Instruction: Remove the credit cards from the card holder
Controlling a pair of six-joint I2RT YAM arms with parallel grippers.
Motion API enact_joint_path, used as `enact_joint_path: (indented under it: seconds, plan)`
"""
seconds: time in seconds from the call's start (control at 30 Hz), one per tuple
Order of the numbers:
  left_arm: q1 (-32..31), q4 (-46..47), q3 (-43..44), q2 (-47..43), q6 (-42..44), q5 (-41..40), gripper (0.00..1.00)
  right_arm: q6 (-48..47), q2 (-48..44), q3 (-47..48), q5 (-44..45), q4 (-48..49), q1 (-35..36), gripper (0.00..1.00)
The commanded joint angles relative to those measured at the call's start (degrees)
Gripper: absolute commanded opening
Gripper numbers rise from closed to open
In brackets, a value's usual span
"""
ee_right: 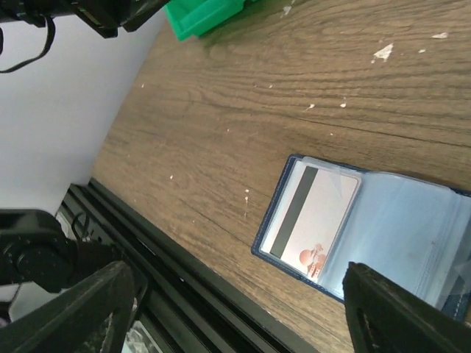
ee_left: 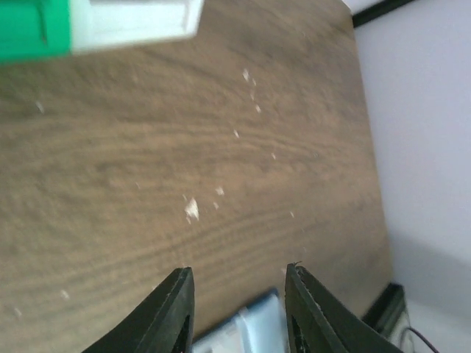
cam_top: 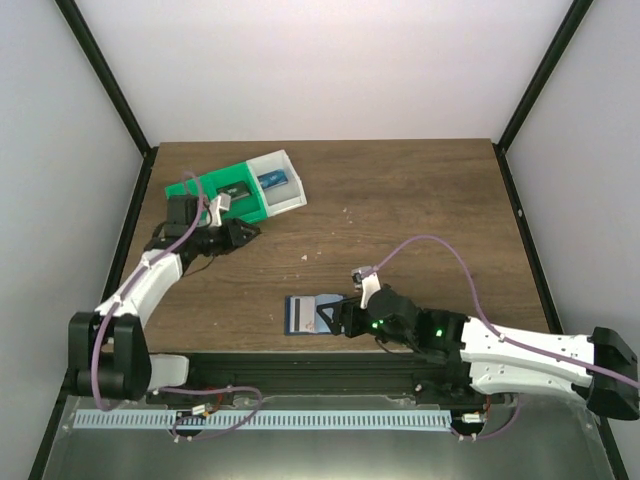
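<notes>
— Blue, that card holder (cam_top: 305, 313): where does it lie?
— Low in the middle of the overhead frame, spread open flat on the wooden counter (cam_top: 420, 200). Its long axis runs left to right across the picture.
— Which arm is nearer?
— The right one, by far. The right claw (ee_right: 238, 271) sits at the holder's right-hand end in the overhead view, but well above it, not touching. Its fingers stand wide apart with nothing between them.
— And the card?
— One pale card (ee_right: 313, 220) with a dark stripe shows under the clear sleeve of the leaf away from the claw. In the right wrist view it is right of centre, above the gap between the fingers. Its long side runs roughly top to bottom with a slight lean.
— So the next move?
— My guess: reach across the near leaf to that card, or pin the holder so the other arm can pull. Which edge of the pocket is open I cannot see.
— The left claw (ee_left: 239, 268)?
— Upper left overhead, by the green-and-white tray (cam_top: 225, 192), well apart from the holder. Its fingers are parted, and a pale blue-white blur (ee_left: 246, 327) sits low between them; whether that is held I cannot tell
</notes>
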Motion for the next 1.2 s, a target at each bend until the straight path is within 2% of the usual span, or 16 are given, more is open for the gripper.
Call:
enact_joint_path:
  seconds: [0.0, 0.1, 0.3, 0.47, 0.67, 0.8, 0.93, 1.17]
  plan:
    - [-1.41, 0.37, -7.1, -6.74, 0.12, 5.38, 0.35, -1.16, 1.46, 0.65, -2.64, 3.96, -0.32, 0.76]
    - [-2.34, 5.02, -14.12, -11.41, -4.44, 9.19, 0.33, -1.33, 1.85, -0.53, -2.2, 5.82, -0.36, 0.66]
    - [-9.72, 14.41, -24.92, -20.2, -13.98, 6.77, 0.29, -1.74, 4.24, -1.52, -1.51, 7.93, -0.93, 0.45]
    - [-16.13, 21.16, -30.38, -20.38, -19.56, 3.35, 0.24, -1.94, 9.63, -1.42, -3.15, 9.84, -2.0, 0.4]
    - [-20.83, 24.78, -31.52, -16.0, -20.14, 1.49, 0.2, -1.64, 15.63, -3.28, -10.56, 16.06, -6.12, 0.36]
    - [-21.99, 27.79, -33.53, -14.52, -20.88, -0.36, 0.18, -1.17, 19.22, -3.94, -15.22, 19.73, -8.72, 0.35]
    - [-22.18, 30.07, -34.87, -12.18, -20.11, -0.71, 0.11, -0.57, 22.16, -3.84, -17.02, 22.56, -9.66, 0.35]
    - [-22.27, 31.97, -35.74, -6.87, -18.16, -0.25, 0.09, 1.77, 28.58, -4.37, -21.28, 27.12, -11.33, 0.32]
